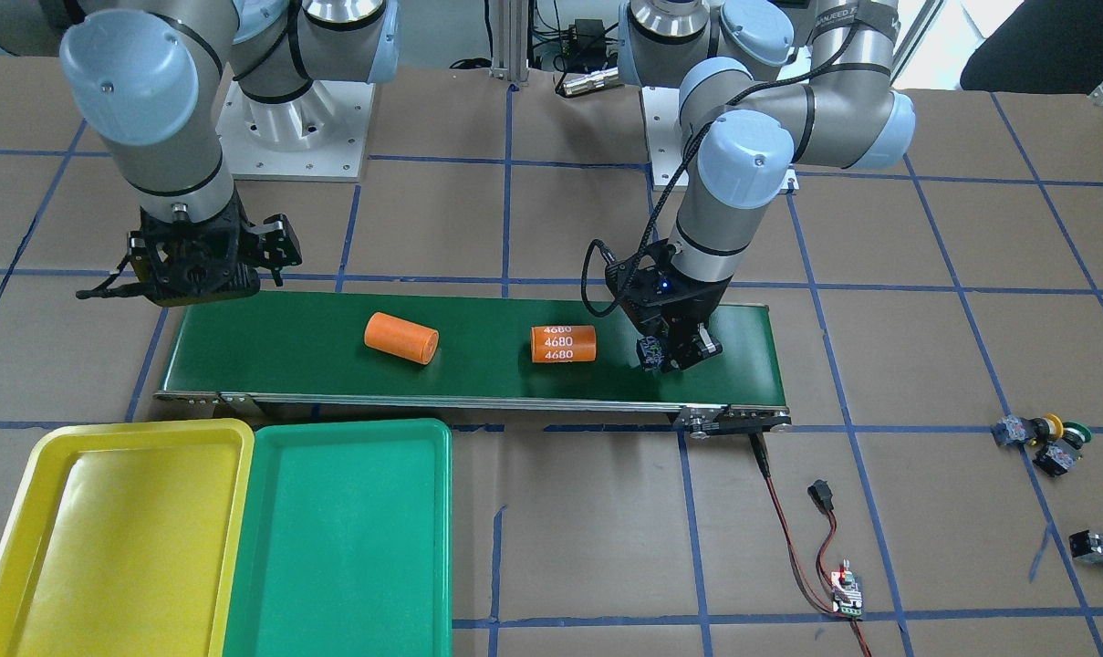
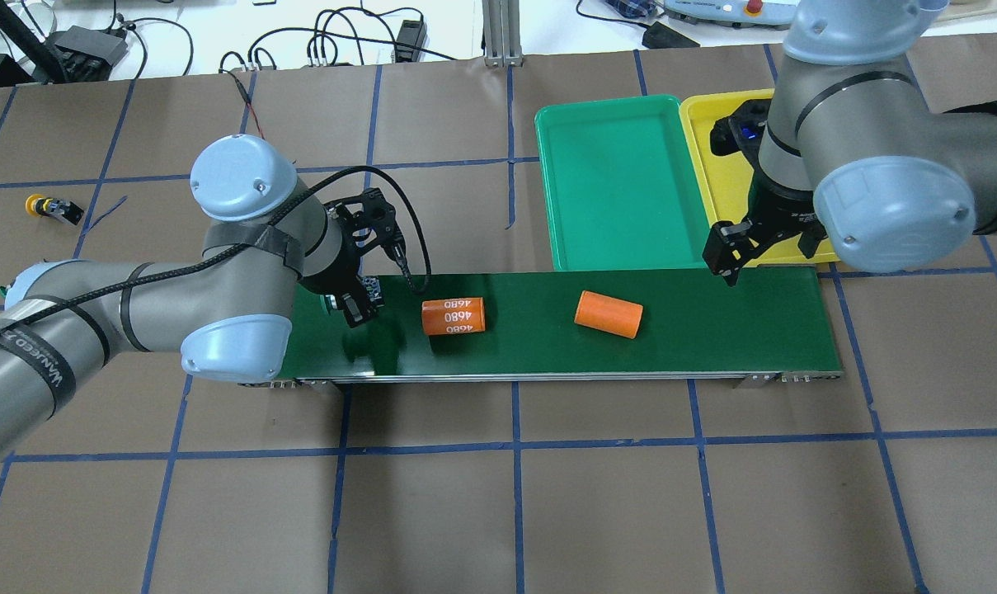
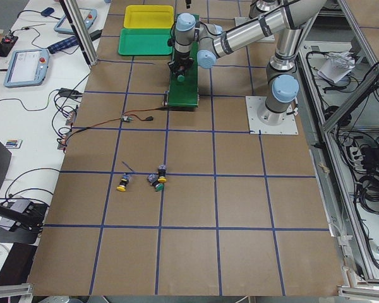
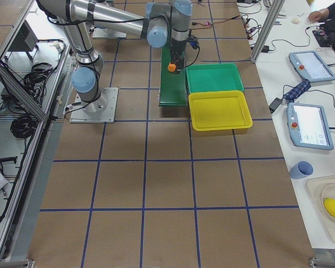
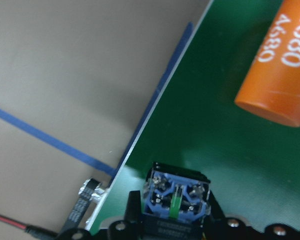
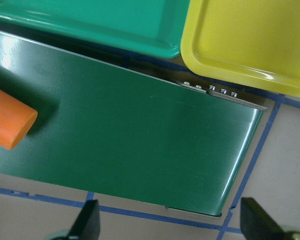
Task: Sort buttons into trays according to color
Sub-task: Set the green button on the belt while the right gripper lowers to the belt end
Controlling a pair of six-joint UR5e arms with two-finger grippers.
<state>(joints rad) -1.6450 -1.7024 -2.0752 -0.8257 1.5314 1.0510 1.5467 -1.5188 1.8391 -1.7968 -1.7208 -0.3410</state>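
Observation:
My left gripper (image 1: 671, 351) is shut on a button (image 5: 176, 197) with a blue-grey body, low over the left end of the dark-green conveyor belt (image 1: 478, 379). The button's cap is hidden. Three more buttons lie on the brown table far to the robot's left: a yellow-capped one (image 1: 1025, 428), a green-capped one (image 1: 1062, 452) touching it, and another yellow-capped one (image 1: 1098, 547). My right gripper (image 6: 172, 227) is open and empty above the belt's other end (image 2: 762, 247). The yellow tray (image 1: 131, 433) and the green tray (image 1: 350, 427) sit side by side along the belt's long side near that end, both empty.
Two orange cylinders lie on the belt: a plain one (image 1: 401, 338) and one marked 4680 (image 1: 564, 344), which lies close to the left gripper. A small circuit board (image 1: 848, 593) with red and black wires lies on the table near the belt's motor end.

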